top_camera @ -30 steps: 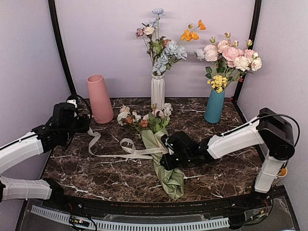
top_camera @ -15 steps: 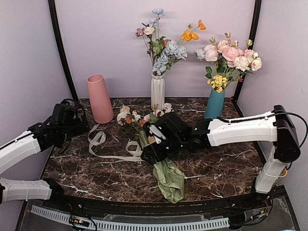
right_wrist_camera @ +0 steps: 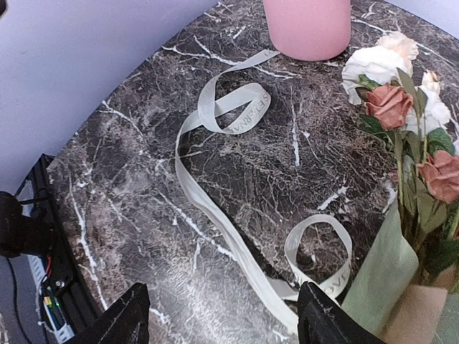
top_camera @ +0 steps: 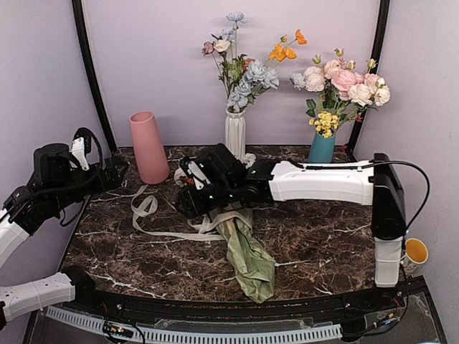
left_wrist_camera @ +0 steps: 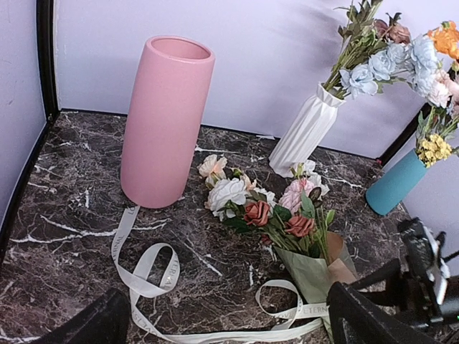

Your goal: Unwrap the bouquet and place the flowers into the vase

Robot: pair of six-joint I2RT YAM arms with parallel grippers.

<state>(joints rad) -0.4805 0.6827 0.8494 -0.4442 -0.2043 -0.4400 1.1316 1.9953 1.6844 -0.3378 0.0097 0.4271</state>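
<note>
My left gripper (top_camera: 118, 172) and right gripper (top_camera: 188, 195) both gape wide, holding nothing. The bouquet (left_wrist_camera: 283, 226) lies at the centre of the table (top_camera: 330, 244) in its paper wrap (top_camera: 251, 261), flowers (left_wrist_camera: 247, 208) toward eleven o'clock. The pink vase (top_camera: 148, 147) stands upright at ten o'clock.

A white ribbed vase (top_camera: 234, 135) stands upright at the back of the dark marble bench (top_camera: 323, 251), close to the lilac wall (top_camera: 158, 57). It holds blue and orange flowers (top_camera: 247, 72) on tall stems. To its right, well apart, a teal vase (top_camera: 320, 149) carries big pink roses (top_camera: 344, 82) and a yellow sprig (top_camera: 327, 123). Further right and nearer the front, a yellow cup (top_camera: 415, 252) sits just past the bench's edge.
</note>
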